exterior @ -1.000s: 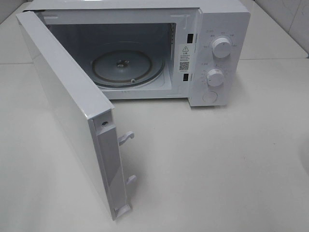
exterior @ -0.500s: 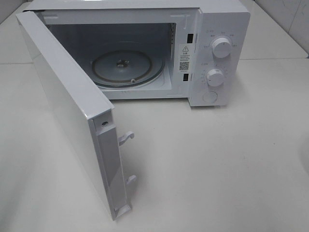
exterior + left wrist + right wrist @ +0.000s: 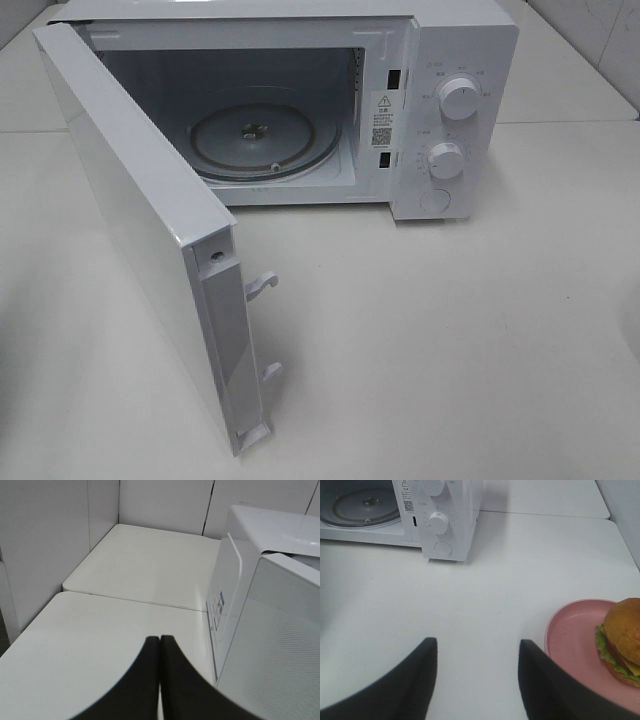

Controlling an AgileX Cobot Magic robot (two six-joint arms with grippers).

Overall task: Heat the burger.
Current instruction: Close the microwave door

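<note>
Neither arm appears in the high view, and the burger (image 3: pixel 623 639) is outside it, seen only by the right wrist camera and cut off at that frame's edge. It sits on a pink plate (image 3: pixel 570 630) on the white table (image 3: pixel 450 340), to the right of and nearer than the microwave (image 3: pixel 455 110). The microwave door (image 3: pixel 150 230) stands wide open toward the near left; the glass turntable (image 3: pixel 265 140) lies bare inside. The burger has a golden-brown bun, green lettuce and a yellow cheese edge. The left gripper (image 3: pixel 159 642) is pressed together, holding nothing. The right gripper (image 3: pixel 477 652) stands spread above bare tabletop, just beside the plate.
</note>
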